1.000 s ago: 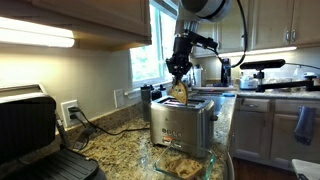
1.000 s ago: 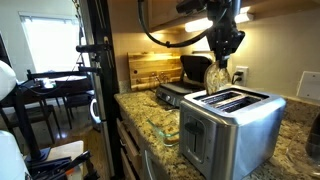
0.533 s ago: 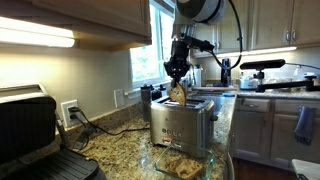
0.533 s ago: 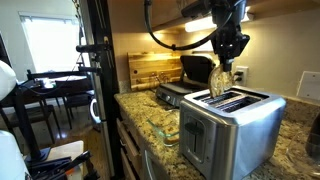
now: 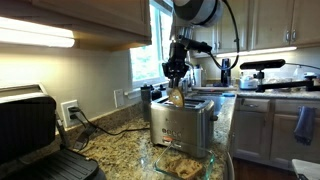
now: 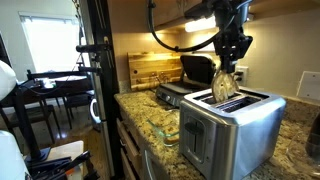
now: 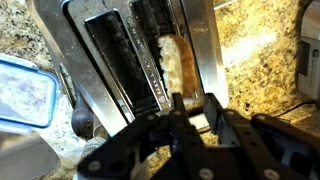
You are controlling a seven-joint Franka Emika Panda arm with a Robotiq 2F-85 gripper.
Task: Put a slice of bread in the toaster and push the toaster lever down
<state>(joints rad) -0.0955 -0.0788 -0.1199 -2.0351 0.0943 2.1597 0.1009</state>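
Status: step 1 of 2 in progress. The gripper (image 6: 229, 74) is opening to release the top edge of the slice of bread (image 6: 223, 88), directly above the toaster (image 6: 215, 135). In the wrist view the slice's lower part sits inside 1 of the toaster's 2 long slots, the one farther from the blue-lidded container (image 7: 20, 90). In both exterior views the slice's upper part stands above the toaster's top. Left, in my judgement:

- lower the slice fully;
- finish releasing it;
- press the lever, probably the dark knob (image 7: 82, 121) at the toaster's end.

More slices lie in a dish (image 5: 182, 162) on the surface (image 5: 120, 132) in front of the toaster.
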